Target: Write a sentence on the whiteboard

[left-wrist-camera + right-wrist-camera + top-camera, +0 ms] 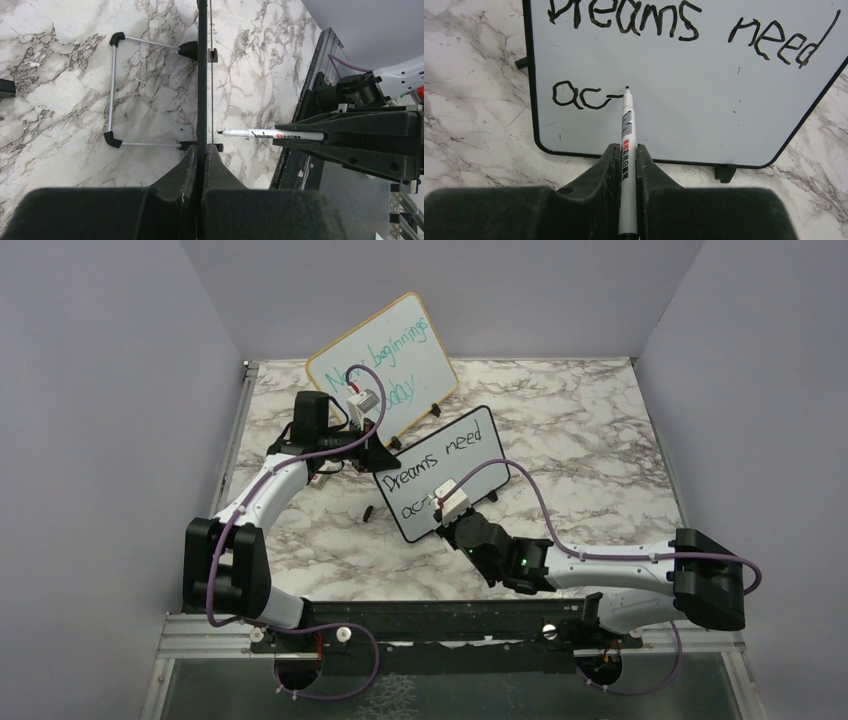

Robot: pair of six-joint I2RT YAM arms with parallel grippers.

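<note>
The small black-framed whiteboard (445, 465) stands tilted on its feet mid-table. On it the sentence (684, 30) reads "Dreams need" in black, with "ac" and a short dash (579, 96) on the line below. My right gripper (627, 150) is shut on a white marker (627, 125), and the marker's black tip is just off the board, by the right end of the dash. My left gripper (202, 150) is shut on the whiteboard's left edge (202, 75), which the left wrist view shows edge-on. The marker (272, 134) also shows there, pointing at the board face. From above, the left gripper (385, 457) and right gripper (447, 515) flank the board.
A larger wood-framed board (385, 360) with teal handwriting stands behind, at the back of the marble table (590, 440). A small black cap-like piece (369, 512) lies left of the whiteboard. The board's wire stand (112, 90) rests on the table behind it. Grey walls close in on three sides.
</note>
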